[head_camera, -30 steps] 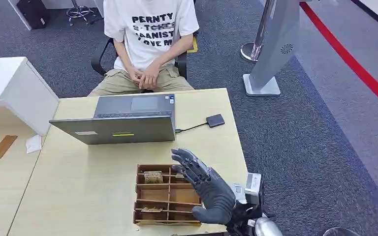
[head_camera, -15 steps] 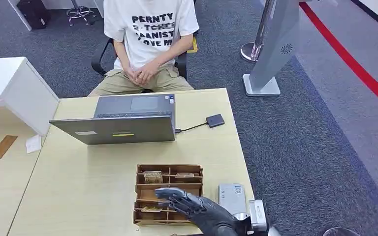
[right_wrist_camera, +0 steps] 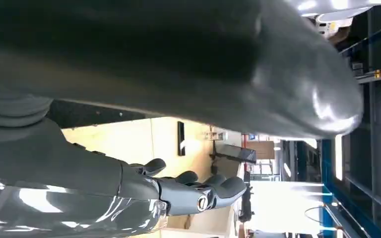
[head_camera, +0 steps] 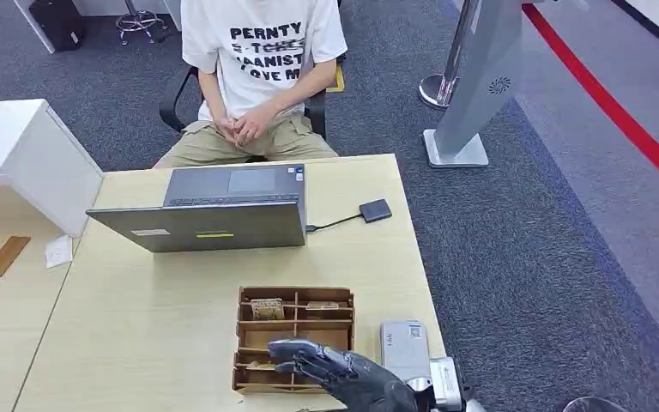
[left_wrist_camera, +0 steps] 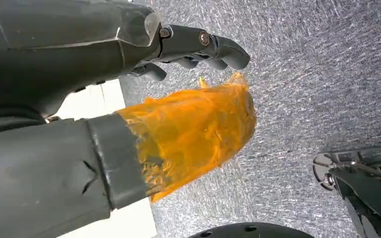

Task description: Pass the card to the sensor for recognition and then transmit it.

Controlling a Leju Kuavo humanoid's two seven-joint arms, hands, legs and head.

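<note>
One right hand (head_camera: 343, 378) hovers over my divided tray's (head_camera: 296, 296) near edge, fingers spread, holding nothing. Cards (head_camera: 268, 308) sit in far compartments, apart from it. Sensor (head_camera: 376, 210) beside laptop (head_camera: 214, 209) on worktop (head_camera: 137, 309).

A humanoid robot's right hand (head_camera: 356, 378) is showing dark grey segmented fingers (head_camera: 302, 350) with a dull metallic sheen; behind the fingers, a silver boxy wrist module (head_camera: 444, 382) is catching the light. Its left hand (left_wrist_camera: 104, 74) is wearing a smooth dark grey shell, with small round screws (left_wrist_camera: 200, 36) sitting near the base of the fingers (left_wrist_camera: 228, 52). Beside those fingers, crinkled translucent orange film (left_wrist_camera: 193, 131) is wrapping the thick thumb, ending at a grey band.
</note>
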